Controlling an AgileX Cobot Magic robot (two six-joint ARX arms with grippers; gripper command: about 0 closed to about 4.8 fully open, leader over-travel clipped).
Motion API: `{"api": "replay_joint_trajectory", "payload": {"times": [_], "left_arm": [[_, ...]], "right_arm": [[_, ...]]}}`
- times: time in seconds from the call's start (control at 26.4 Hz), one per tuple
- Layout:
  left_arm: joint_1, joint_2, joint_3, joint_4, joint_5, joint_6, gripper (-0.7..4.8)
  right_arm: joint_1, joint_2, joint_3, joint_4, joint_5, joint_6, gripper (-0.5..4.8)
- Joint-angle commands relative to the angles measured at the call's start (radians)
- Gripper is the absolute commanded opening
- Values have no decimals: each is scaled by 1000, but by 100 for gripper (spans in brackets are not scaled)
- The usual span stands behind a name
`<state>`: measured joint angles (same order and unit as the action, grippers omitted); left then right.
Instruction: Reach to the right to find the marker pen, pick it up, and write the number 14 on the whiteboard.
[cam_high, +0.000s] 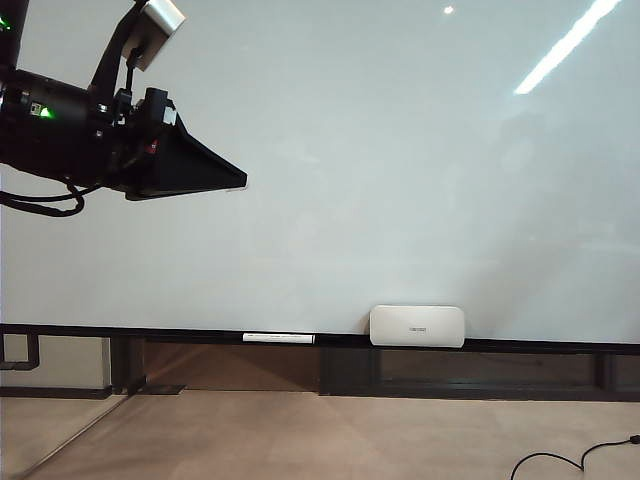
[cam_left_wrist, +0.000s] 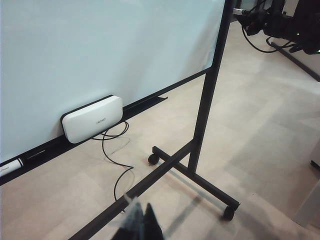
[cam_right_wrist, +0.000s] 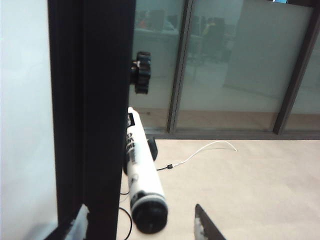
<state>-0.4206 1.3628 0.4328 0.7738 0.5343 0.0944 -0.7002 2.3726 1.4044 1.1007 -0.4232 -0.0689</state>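
Observation:
The whiteboard fills the exterior view, and its face bears no writing; the number 14 is out of view. My left gripper hangs in front of the board's upper left, its black fingers shut together with nothing between them. In the right wrist view the marker pen, a white barrel with a black end towards the camera, sits beside the board's black side post. My right gripper is open, one finger on each side of the marker's black end, not touching it.
A white rounded box and a long capped white marker rest on the board's bottom rail. The stand's wheeled foot and a black cable lie on the floor. My right arm reaches in past the board's edge.

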Motion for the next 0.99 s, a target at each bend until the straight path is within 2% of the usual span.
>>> {"api": "replay_joint_trajectory", "payload": {"times": [0.04,0.83,0.99], "left_arm": [[-2,-1,3,12,4,-1,-6],[-3,-1,3,28,5,-27,-6],[-3,-1,3,28,5,-27,-6]], "right_arm": [[0,6,44,-5,-1,-3,271],[1,24,117,-105,-1,-17,269],[1,24,117,-101,3,-23,251]]}}
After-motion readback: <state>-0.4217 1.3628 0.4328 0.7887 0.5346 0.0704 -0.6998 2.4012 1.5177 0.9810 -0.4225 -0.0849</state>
